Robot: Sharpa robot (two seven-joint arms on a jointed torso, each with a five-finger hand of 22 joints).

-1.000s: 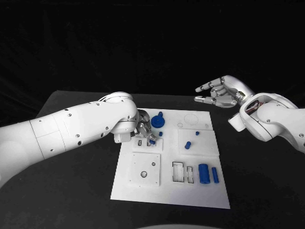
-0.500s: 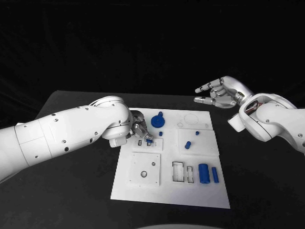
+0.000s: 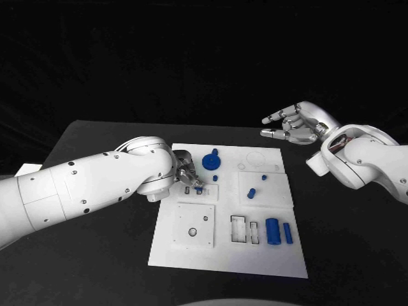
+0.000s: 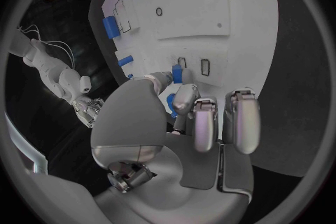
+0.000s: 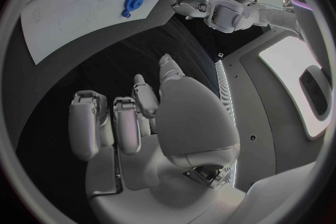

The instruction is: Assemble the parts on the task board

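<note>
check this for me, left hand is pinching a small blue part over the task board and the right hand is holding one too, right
Not quite. The left hand does pinch a small blue part over the task board, but the head view shows the right hand holding nothing, its fingers apart, beyond the board.

Change logged: we see the white left arm (image 3: 94, 185) shifted a little; its silver left hand (image 3: 187, 173) has edged toward the white task board's (image 3: 230, 255) left rim, pinching a small blue part (image 3: 199, 189).
</note>
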